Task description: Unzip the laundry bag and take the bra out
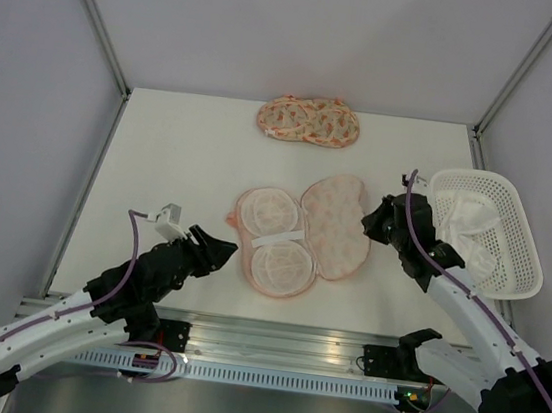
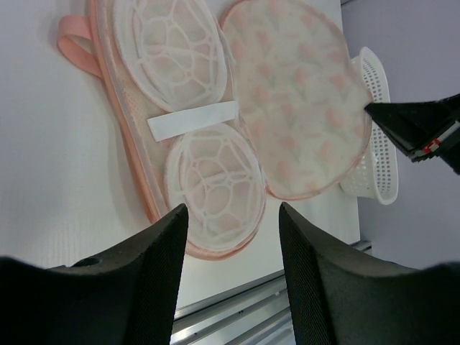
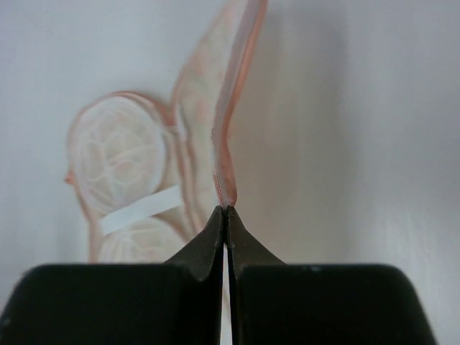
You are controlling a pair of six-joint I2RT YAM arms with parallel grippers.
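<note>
Right jaws pinched shut on flap rim of opened laundry bag (image 1: 298, 234) mid-counter (image 1: 162, 152), left jaws agape, empty beside it, bra (image 1: 460, 224) apparently in basket (image 1: 519, 252): any tug likely drags the unpinned bag.

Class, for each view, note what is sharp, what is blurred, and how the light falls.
Top external: even soft light, laundry bag sharp. Left wrist: bag crisp, left pincer dark, soft-edged. Right wrist: bag hazy, right pincer a black silhouette.

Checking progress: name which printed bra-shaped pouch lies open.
The pink-orange two-lobed pouch mid-table, white mesh inside showing; the twin pouch at the far edge is closed.
</note>
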